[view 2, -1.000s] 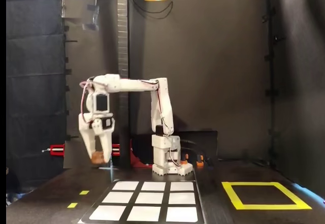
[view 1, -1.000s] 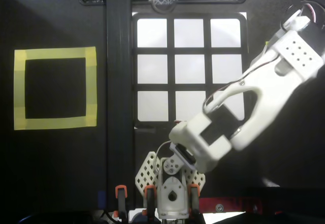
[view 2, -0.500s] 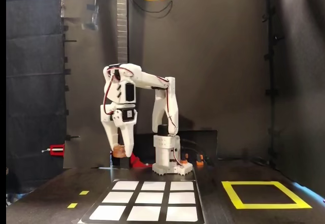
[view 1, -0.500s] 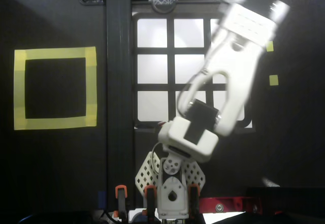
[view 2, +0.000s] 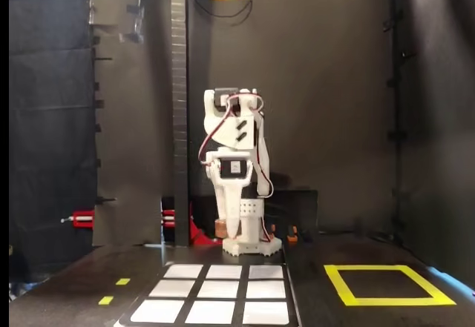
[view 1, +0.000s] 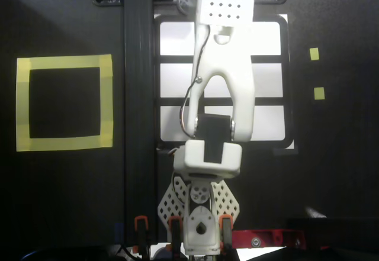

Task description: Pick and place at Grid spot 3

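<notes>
The black-framed grid [view 1: 289,77] lies on the black table ahead of the arm's base. Grid spot 3 [view 1: 266,36] is its top-right white cell in the overhead view and lies bare. In the fixed view it is the near-left cell [view 2: 157,311]. In the fixed view the arm is folded and my gripper [view 2: 225,230] points down just in front of the base, a little above the table. It is shut on a small brown disc [view 2: 220,228]. In the overhead view the white arm [view 1: 222,65] covers the grid's middle column and hides the gripper and the disc.
A large yellow-taped square outline [view 1: 64,102] lies left of the grid in the overhead view and at the right in the fixed view [view 2: 386,285]. Two small yellow tape marks [view 1: 314,54] lie right of the grid. A black vertical rail [view 1: 139,95] runs between grid and square. Clamps [view 1: 254,238] hold the base.
</notes>
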